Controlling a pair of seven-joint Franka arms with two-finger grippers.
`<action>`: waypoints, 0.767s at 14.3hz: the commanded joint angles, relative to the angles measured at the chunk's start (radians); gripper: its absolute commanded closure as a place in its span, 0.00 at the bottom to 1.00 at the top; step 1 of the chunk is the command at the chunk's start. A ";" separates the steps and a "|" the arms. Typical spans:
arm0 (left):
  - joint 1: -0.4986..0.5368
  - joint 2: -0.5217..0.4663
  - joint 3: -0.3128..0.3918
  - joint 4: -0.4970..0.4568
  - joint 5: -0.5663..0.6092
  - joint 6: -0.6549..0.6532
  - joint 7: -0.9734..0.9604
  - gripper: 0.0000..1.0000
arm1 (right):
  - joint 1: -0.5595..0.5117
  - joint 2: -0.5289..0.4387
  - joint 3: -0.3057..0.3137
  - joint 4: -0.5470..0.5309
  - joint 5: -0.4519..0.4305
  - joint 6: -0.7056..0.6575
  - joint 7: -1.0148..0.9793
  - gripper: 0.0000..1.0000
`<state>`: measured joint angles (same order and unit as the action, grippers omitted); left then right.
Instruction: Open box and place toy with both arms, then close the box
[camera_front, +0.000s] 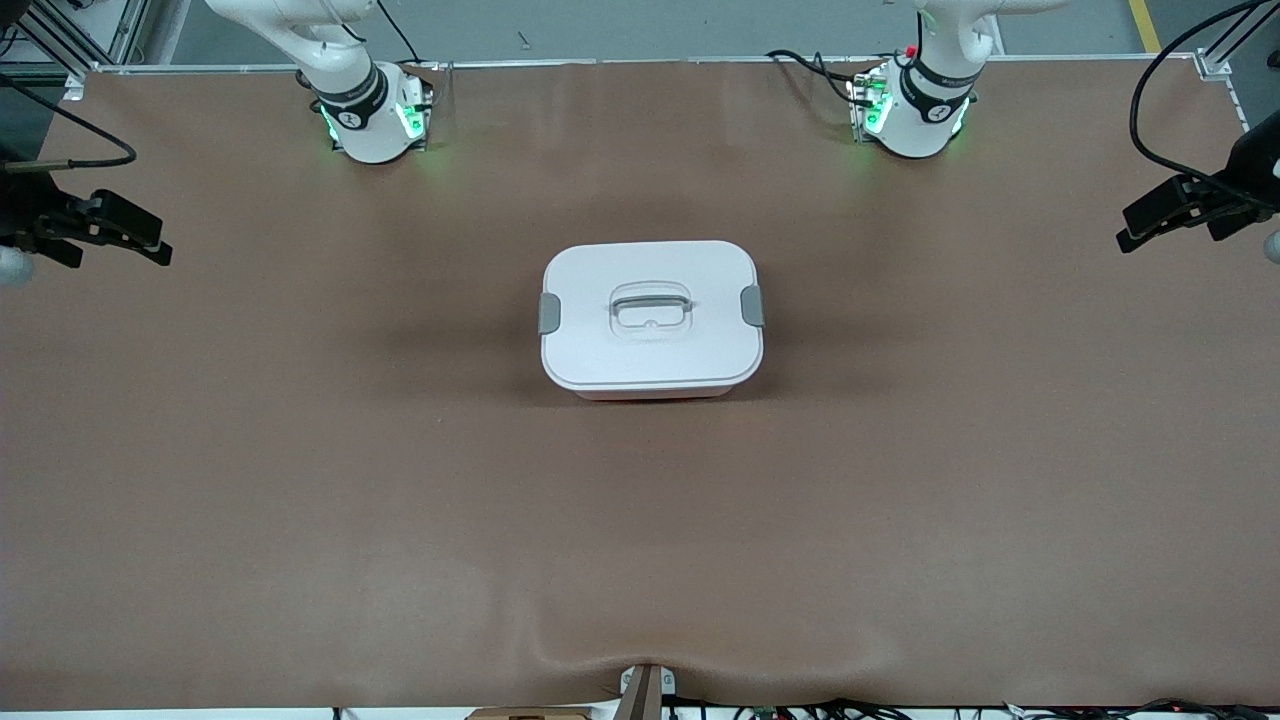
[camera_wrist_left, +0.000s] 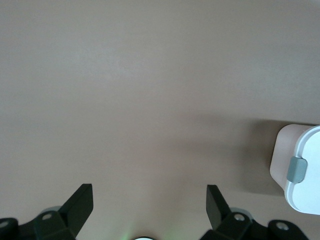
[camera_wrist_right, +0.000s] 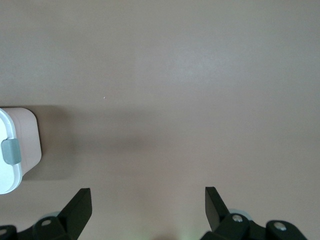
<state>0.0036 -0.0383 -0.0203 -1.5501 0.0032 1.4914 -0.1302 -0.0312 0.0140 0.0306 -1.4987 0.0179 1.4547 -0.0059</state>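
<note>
At mid-tabletop: box shut, both tools idle & wide open.
We see the box (camera_front: 652, 318) centred on the tabletop (camera_front: 300, 480) betw. the two bases, lid on, grey latches (camera_front: 549, 313) facing each arm's end, so each arm can prob. reach one. Left tool (camera_front: 1165, 215) and right tool (camera_front: 125, 232) hang over the tabletop's ends, fingers fully apart, holding nothing. We find no toy in view.

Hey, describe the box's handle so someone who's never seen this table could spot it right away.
Start at the brown table and find the only object on it, the white-lidded box at its middle. The handle sits in a recessed rounded hollow in the lid's centre, midway between the two grey side latches; like them, it is grey and lies flush with the lid.
</note>
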 joint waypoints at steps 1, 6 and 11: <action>-0.017 -0.037 0.013 -0.022 -0.019 -0.008 0.026 0.00 | -0.012 0.014 0.011 0.029 -0.009 -0.022 0.003 0.00; -0.017 -0.028 0.016 -0.018 -0.031 -0.007 0.026 0.00 | -0.012 0.014 0.011 0.028 -0.009 -0.024 0.003 0.00; -0.002 -0.018 0.017 -0.015 -0.034 -0.007 0.027 0.00 | -0.013 0.014 0.011 0.026 -0.009 -0.024 0.003 0.00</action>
<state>-0.0044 -0.0474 -0.0093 -1.5557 -0.0080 1.4896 -0.1205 -0.0312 0.0141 0.0305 -1.4987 0.0179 1.4494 -0.0059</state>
